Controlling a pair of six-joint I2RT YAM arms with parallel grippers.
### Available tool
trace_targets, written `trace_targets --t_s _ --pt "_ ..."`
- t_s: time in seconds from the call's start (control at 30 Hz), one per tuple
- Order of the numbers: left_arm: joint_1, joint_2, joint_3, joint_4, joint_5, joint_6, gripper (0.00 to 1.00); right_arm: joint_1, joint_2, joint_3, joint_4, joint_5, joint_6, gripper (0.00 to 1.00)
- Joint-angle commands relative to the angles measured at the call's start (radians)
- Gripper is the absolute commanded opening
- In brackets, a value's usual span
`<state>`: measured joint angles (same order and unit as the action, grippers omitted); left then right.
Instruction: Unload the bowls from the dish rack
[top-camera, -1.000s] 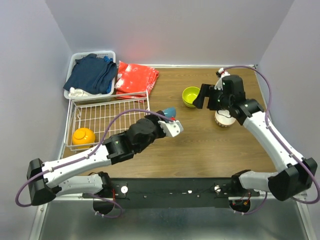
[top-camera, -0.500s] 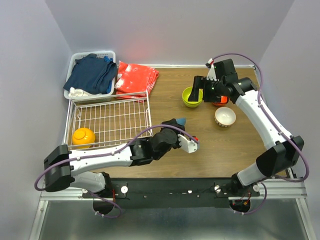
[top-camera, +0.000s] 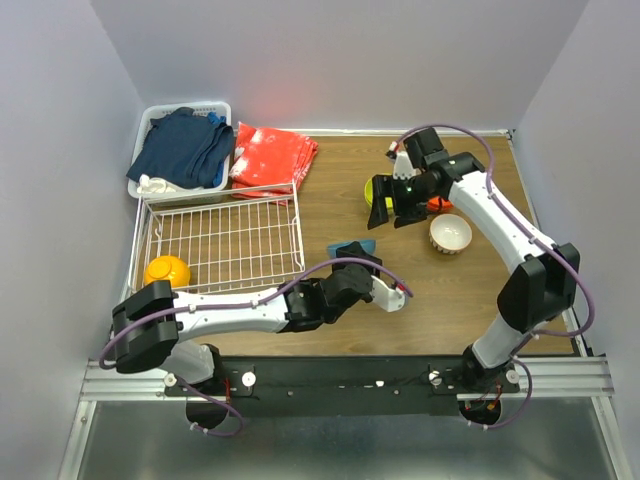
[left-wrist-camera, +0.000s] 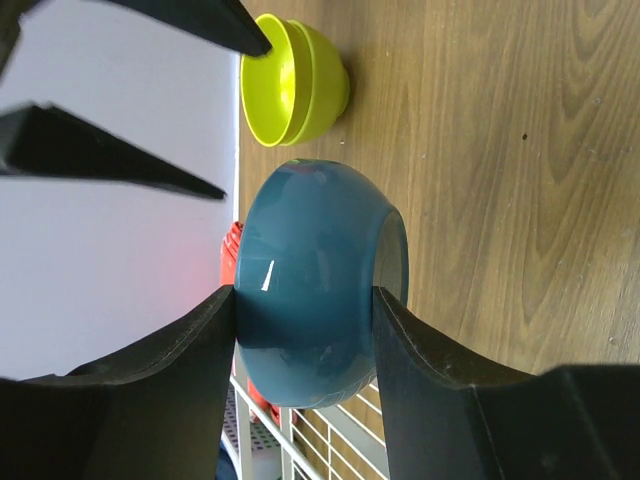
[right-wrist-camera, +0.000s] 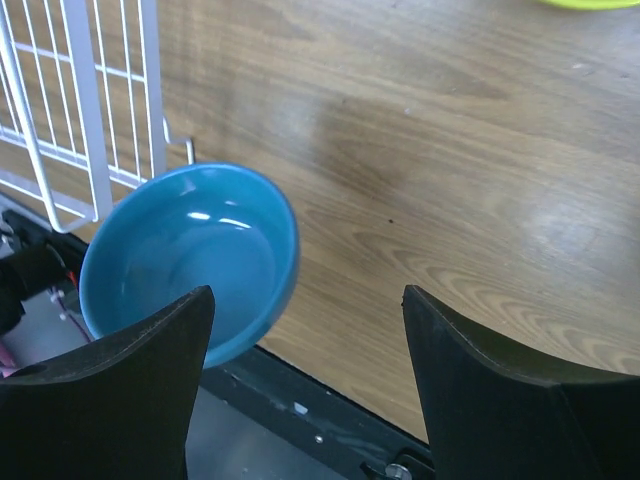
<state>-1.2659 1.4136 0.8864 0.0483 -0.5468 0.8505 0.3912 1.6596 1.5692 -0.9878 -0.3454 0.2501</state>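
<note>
The blue bowl (left-wrist-camera: 315, 260) is off the dish rack (top-camera: 230, 245) and in the air over the table (top-camera: 460, 290), just right of the rack's near corner. My left gripper (left-wrist-camera: 303, 330) is clamped across it from side to side, with the bowl turned on edge. My right gripper (right-wrist-camera: 305, 300) stands wide with nothing between its fingers. It hovers beside the two stacked lime green bowls (left-wrist-camera: 295, 80) and faces the blue one.

I judge this to be the carry step, either a hand-over to my right arm or a set-down near the other unloaded bowls. If it is a hand-over, my right fingers need to close over the rim before my left lets go, since the glossy curved sides could slip.

A white bowl (top-camera: 450, 233) and a red-orange bowl (top-camera: 436, 205) sit on the wood near my right arm. A yellow-orange bowl (top-camera: 167, 271) sits in the rack, not yet unloaded.

Behind the rack are a white basket (top-camera: 190, 108) of dark blue clothes and a red patterned cloth (top-camera: 272, 155), and pale walls enclose the table.
</note>
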Motion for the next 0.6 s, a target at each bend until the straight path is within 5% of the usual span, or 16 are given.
trace_targets --t_s 0.0,0.4,0.57 --pt "-0.01 0.03 0.037 0.062 -0.041 0.027 0.18 0.049 0.052 -0.02 -0.051 -0.044 -0.049 0.84" --pt "-0.012 0.093 0.011 0.13 -0.111 0.065 0.16 0.14 0.166 -0.084 -0.071 -0.011 -0.071 0.77" --pt "-0.012 0.11 0.011 0.121 -0.117 0.059 0.16 0.141 0.175 -0.094 -0.075 0.034 -0.066 0.54"
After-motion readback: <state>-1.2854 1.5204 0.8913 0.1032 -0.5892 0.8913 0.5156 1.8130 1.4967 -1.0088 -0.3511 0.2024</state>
